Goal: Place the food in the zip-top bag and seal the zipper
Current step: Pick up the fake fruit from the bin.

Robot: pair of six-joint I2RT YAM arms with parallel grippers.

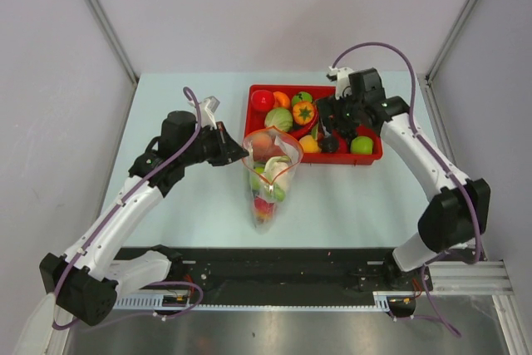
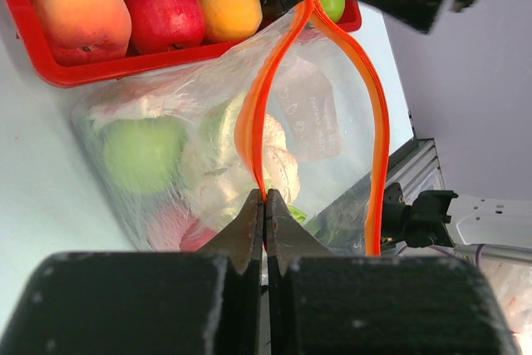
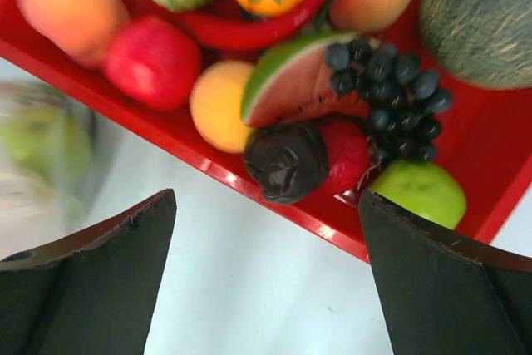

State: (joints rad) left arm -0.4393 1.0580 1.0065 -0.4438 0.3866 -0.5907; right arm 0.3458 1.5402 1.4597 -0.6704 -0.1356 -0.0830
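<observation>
The clear zip-top bag (image 1: 270,179) stands on the table in front of the red tray, its mouth open. It holds a green apple (image 2: 141,151), a pale cauliflower (image 2: 278,164) and a red fruit (image 2: 170,226). My left gripper (image 2: 264,197) is shut on the near side of the orange-red zipper strip (image 2: 249,114) and holds the rim up; in the top view it (image 1: 242,155) is at the bag's left edge. The far strip (image 2: 380,122) bows away. My right gripper (image 3: 266,205) is open and empty, just above the tray's front rim (image 3: 221,167).
The red tray (image 1: 251,110) behind the bag holds more toy food: a chocolate-dipped strawberry (image 3: 291,160), green apple (image 3: 420,193), watermelon slice (image 3: 287,81), grapes (image 3: 391,89), orange (image 3: 218,106), red apple (image 3: 150,60), peach (image 3: 71,6), melon (image 3: 482,14).
</observation>
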